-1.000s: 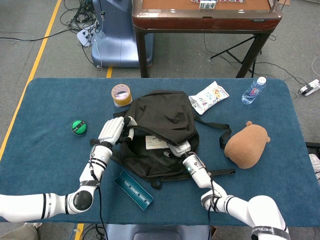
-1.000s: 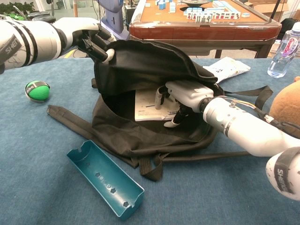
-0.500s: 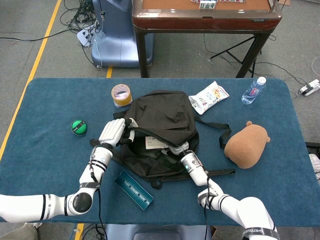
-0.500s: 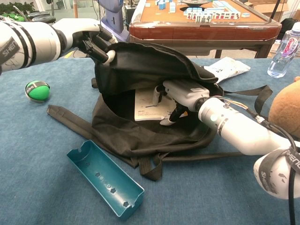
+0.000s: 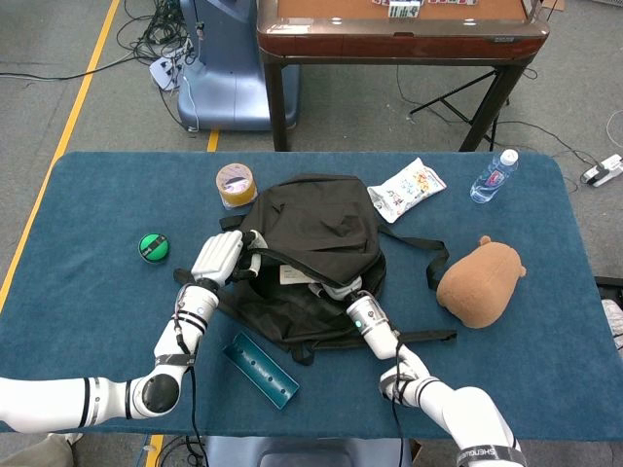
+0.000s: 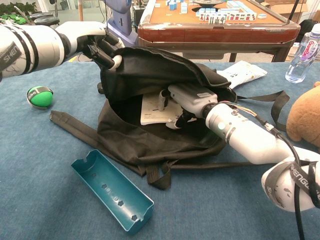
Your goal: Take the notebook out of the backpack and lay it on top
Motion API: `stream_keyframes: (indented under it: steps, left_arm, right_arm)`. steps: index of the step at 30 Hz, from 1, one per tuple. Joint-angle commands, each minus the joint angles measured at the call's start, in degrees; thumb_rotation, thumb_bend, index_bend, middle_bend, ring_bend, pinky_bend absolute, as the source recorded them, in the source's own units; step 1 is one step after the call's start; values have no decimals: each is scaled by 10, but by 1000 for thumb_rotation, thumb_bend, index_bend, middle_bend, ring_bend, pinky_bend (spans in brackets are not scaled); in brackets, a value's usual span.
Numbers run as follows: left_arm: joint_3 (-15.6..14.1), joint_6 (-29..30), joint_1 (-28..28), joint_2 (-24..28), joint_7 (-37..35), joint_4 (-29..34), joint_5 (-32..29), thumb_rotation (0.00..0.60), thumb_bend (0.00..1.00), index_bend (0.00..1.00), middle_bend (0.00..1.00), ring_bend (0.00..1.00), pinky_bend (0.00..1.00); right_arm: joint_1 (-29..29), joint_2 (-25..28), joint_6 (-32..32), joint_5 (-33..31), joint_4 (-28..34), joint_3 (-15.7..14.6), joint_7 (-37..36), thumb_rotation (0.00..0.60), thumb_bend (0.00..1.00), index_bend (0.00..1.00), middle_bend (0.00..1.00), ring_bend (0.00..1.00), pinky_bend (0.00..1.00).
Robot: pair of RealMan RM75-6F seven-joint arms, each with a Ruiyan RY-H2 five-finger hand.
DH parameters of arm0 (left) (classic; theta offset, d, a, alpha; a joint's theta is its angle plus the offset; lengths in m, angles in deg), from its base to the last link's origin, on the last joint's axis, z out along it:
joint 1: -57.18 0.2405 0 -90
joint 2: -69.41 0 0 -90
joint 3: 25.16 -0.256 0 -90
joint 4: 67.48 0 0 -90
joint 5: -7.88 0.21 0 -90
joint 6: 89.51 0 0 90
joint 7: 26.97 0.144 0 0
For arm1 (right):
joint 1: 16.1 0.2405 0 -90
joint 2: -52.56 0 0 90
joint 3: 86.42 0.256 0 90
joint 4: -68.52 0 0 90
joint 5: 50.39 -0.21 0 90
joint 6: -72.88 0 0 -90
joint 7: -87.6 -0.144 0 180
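Note:
The black backpack (image 5: 326,219) (image 6: 160,65) lies in the middle of the blue table with its mouth toward me. My left hand (image 5: 222,255) (image 6: 97,42) grips the edge of the upper flap at the left and holds it lifted. Inside the opening lies the white notebook (image 5: 292,275) (image 6: 150,109), partly under the flap. My right hand (image 5: 336,289) (image 6: 182,100) reaches into the opening from the right. Its fingers are spread and rest on the notebook's right edge; no clear grip shows.
A teal tray (image 5: 258,368) (image 6: 112,192) lies in front of the backpack. At the left sit a green ball (image 5: 152,247) (image 6: 40,96) and a tape roll (image 5: 237,184). A snack packet (image 5: 407,188), a bottle (image 5: 494,177) and a brown plush toy (image 5: 479,282) lie at the right.
My right hand has pushed further left into the backpack, onto the notebook. The notebook has slid slightly left. The left hand still holds the flap up.

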Motion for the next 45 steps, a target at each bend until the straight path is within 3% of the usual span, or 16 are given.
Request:
stream_keyframes:
  steps: [1,17,23,32,39,45]
  left_arm:
    - [0,-2,0,0,-3,-3,0,600,615,580,568,502,371]
    - [-1,-11,2,2,-18,-12,4,600,616,579,559,501,371]
    - [-1,-14,3,4,-23,-14,6,600,616,579,554,501,371]
    - [-1,-16,6,8,-31,-17,11,600,616,578,551,501,371]
    - [3,-19,11,16,-43,-17,11,600,615,577,551,501,372]
    - [3,-21,14,21,-48,-17,10,600,615,577,550,501,372]
  right_arm:
    - [4,-11,19,8,-21,-4,-12,600,275,403,353,235,332]
    - [17,-42,67,8,-86,1,-28,600,354,455,383,260,333]
    - [22,-49,75,4,-102,4,-11,600,428,553,429,312,346]
    - [18,-46,110,12,-113,-7,-3,600,523,734,551,439,464]
    - [-18,-9,186,52,-83,-49,-35,600,528,790,594,492,509]
    - [-51,57,264,81,7,-72,-43,600,529,807,611,528,553]
